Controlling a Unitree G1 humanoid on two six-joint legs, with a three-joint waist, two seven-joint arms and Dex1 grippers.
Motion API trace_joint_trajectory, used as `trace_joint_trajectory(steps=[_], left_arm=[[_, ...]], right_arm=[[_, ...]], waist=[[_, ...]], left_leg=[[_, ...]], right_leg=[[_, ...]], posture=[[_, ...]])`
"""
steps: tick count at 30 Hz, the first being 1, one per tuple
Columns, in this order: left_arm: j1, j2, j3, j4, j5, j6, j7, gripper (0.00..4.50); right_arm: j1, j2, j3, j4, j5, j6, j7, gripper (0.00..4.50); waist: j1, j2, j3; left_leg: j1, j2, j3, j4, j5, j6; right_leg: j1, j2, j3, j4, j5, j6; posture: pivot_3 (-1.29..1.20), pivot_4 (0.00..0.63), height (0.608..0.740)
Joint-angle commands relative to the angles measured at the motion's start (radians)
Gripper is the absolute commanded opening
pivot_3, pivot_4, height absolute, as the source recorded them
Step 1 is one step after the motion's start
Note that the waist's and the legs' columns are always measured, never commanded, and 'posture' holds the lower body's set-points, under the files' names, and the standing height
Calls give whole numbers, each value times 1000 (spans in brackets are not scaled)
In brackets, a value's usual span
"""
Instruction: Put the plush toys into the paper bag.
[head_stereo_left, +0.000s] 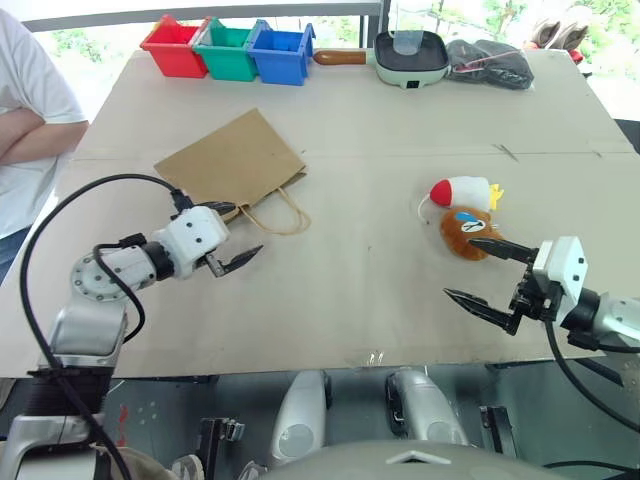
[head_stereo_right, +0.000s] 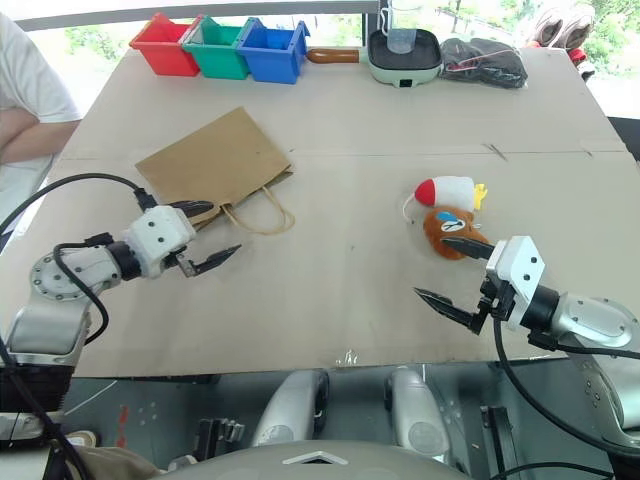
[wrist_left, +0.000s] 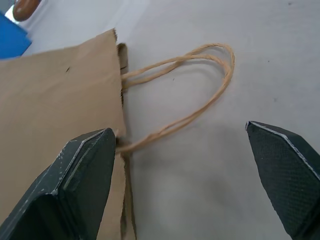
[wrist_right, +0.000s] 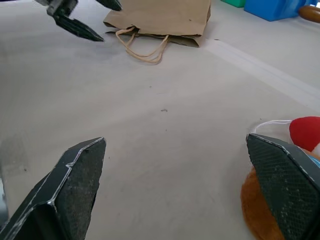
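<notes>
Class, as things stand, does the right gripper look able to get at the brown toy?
Probably yes: the right gripper is open beside the brown toy, with one finger overlapping its edge in view.

Wide bare beige worktop (head_stereo_left: 360, 290) between the flat brown paper bag (head_stereo_left: 232, 162) and the white and orange-brown plush toys (head_stereo_left: 465, 215); nothing in the way there. Far edge crowded by red, green and blue plastic bins (head_stereo_left: 230, 48), a pale green pan (head_stereo_left: 410, 55), a dark grey cloth bundle (head_stereo_left: 488, 62).
</notes>
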Motion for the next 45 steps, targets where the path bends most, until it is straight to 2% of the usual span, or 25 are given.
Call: trace_joint_trajectory(steps=[1, 3, 6, 7, 8, 10, 11, 12, 13, 14, 16, 18, 21, 23, 28, 34, 40, 45], left_arm=[[-69, -12, -26, 67, 43, -90, 22, 4254], [-96, -14, -43, 105, 55, -118, 17, 3640], [-126, -30, -61, 143, 50, -141, 9, 2287], [-135, -36, -66, 154, 49, -147, 6, 1718], [-144, -42, -72, 167, 50, -156, 1, 1348], [-159, -64, -76, 184, 25, -142, -14, 274], [-162, -86, -61, 169, -31, -78, -28, 0], [-162, -107, -42, 145, -96, 0, -42, 0], [-158, -125, -21, 115, -165, 80, -53, 0], [-153, -140, 5, 74, -246, 166, -62, 0], [-141, -158, 53, -13, -399, 333, -76, 0], [-119, -149, 70, -92, -486, 411, -110, 0], [-79, -146, 119, -236, -642, 554, -109, 0], [-56, -141, 153, -312, -729, 635, -85, 0], [-17, -136, 200, -425, -819, 719, -30, 0], [-8, -159, 248, -483, -866, 738, 54, 0], [9, -171, 328, -542, -966, 770, 166, 0], [-1, -168, 424, -537, -970, 749, 295, 0]], right_arm=[[5, 12, 7, -56, -3, -2, -36, 4451], [11, 17, 12, -66, -1, 4, -50, 4500], [14, 27, 22, -71, 21, 21, -63, 3683], [10, 32, 30, -73, 22, 26, -69, 3123], [0, 40, 40, -73, 22, 29, -76, 2763], [-25, 55, 70, -74, 19, 37, -88, 1645], [-45, 67, 91, -74, 17, 41, -96, 820], [-63, 78, 111, -72, 12, 45, -104, 548], [-82, 89, 132, -66, 3, 43, -110, 90], [-105, 101, 161, -58, -10, 43, -114, 13], [-158, 128, 224, -25, -49, 45, -130, 13], [-219, 158, 291, 27, -101, 31, -139, 13], [-402, 270, 435, 238, -218, -8, -154, 13], [-547, 378, 508, 457, -296, -72, -158, 13], [-768, 573, 550, 865, -355, -218, -119, 13], [-889, 727, 560, 1215, -411, -352, -70, 13], [-941, 832, 546, 1452, -468, -458, -99, 13], [-960, 863, 546, 1562, -537, -458, -167, 13]], waist=[[-1, 0, 0], [-1, 0, 0], [-2, 0, 0], [-2, 0, 0], [-1, 0, 0], [-2, 0, 0], [-2, 0, 0], [-2, 0, 0], [-3, 0, 0], [-4, 0, 0], [-4, -1, 0], [-11, -1, -1], [-23, -2, -1], [-31, -2, -1], [-24, -3, -1], [-23, -3, -1], [-34, -4, -2], [-34, -4, -3]], left_leg=[[0, 0, 0, 0, 0, 0], [0, 0, 0, 0, 0, 0], [0, 0, 0, 0, 0, 0], [0, 0, 0, 0, 0, 0], [0, 0, 0, 0, 0, 0], [0, 0, 0, 0, 0, 0], [0, 0, 0, 0, 0, 0], [0, 0, 0, 1, 0, 0], [0, 0, 0, 1, 0, 0], [0, 0, 0, 1, 0, 0], [-1, 0, -1, 2, 0, 0], [-1, 1, -2, 2, 0, 0], [0, 1, -2, 2, 0, 0], [1, 1, -2, 2, 0, 0], [-1, 1, -5, 1, 0, 0], [-1, 0, -5, 1, 0, 0], [1, 0, -6, 0, 0, 0], [3, 1, -7, -1, 0, -1]], right_leg=[[0, 0, 0, 0, 0, 0], [0, 0, 0, 0, 0, 0], [0, 0, 0, 0, 0, 0], [0, 0, 0, 1, 0, 0], [0, 0, 0, 1, 0, 0], [0, 0, 0, 1, 0, 0], [0, 0, 0, 1, 0, 0], [0, 0, 0, 1, 0, 0], [0, 0, 0, 1, 0, 0], [0, 0, 0, 1, 0, 0], [0, 0, -1, 2, 0, 0], [0, 1, -2, 2, 0, 0], [0, 1, -2, 2, 0, 0], [0, 1, -2, 3, 0, 0], [0, 1, -4, 2, 1, -1], [0, -1, -5, 2, 1, -1], [0, 0, -5, 4, 1, -1], [1, 1, -6, 5, 1, -1]], posture=[[0, 150, 740], [0, 150, 740], [0, 150, 740], [0, 150, 740], [0, 150, 740], [0, 150, 740], [0, 150, 740], [0, 150, 740], [0, 150, 740], [0, 150, 740], [0, 150, 740], [0, 150, 740], [0, 150, 740], [0, 150, 740], [0, 150, 740], [0, 150, 740], [0, 150, 740], [0, 150, 740]])
